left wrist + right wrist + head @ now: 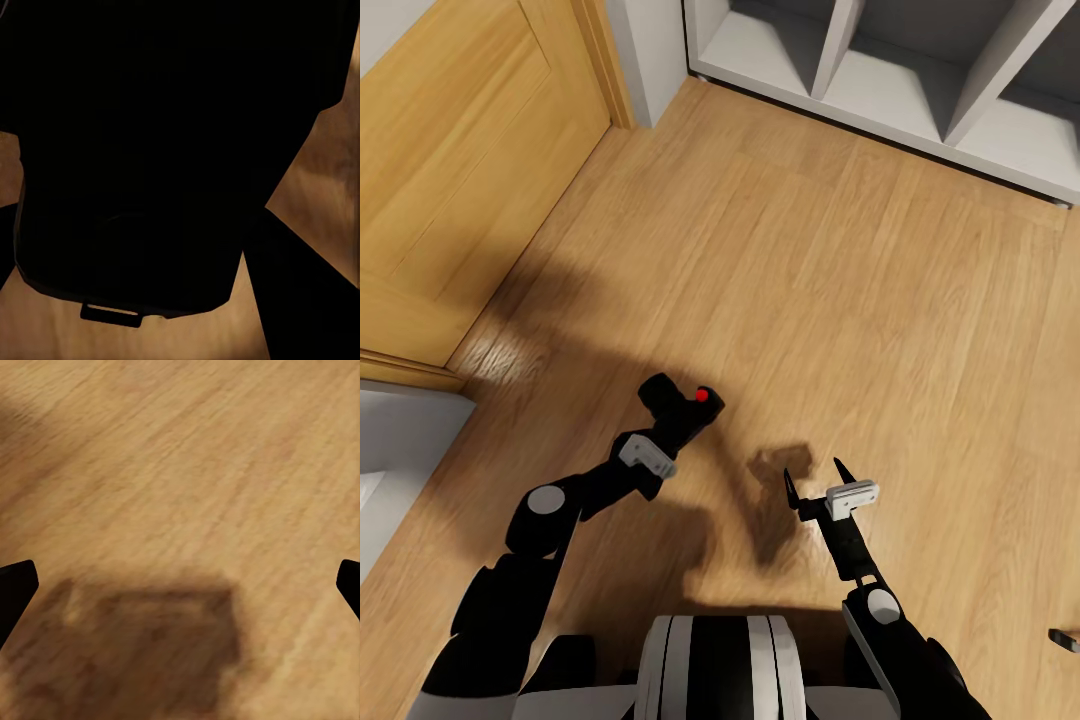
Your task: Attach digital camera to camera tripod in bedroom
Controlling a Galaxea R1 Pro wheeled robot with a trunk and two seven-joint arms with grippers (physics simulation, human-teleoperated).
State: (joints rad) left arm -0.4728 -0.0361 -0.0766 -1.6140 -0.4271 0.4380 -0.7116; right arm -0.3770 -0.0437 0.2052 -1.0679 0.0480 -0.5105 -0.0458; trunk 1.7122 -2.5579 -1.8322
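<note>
Black camera sits in the left hand, held up above the wood floor, red button facing up at its right end. Left hand clenched on the camera body. In the left wrist view the camera is a dark mass right in front of the lens, with a small tab at its lower edge; floor peeks out around it, and the fingers can't be made out against the black.

Right hand is released, its two pointed black fingers spread apart, nothing between them, hanging over the floor just right of the camera's shadow. Right wrist view: fingertips at both side edges, wide gap, bare floor and a blocky shadow underneath.

Both black arms reach forward from the robot's trunk at the bottom of the head view.

Farther out: wooden door at upper left, a strip of grey wall beside it, white cube shelf along the top right, standing on the floor. A small dark object at the right edge, too cut off to identify.
</note>
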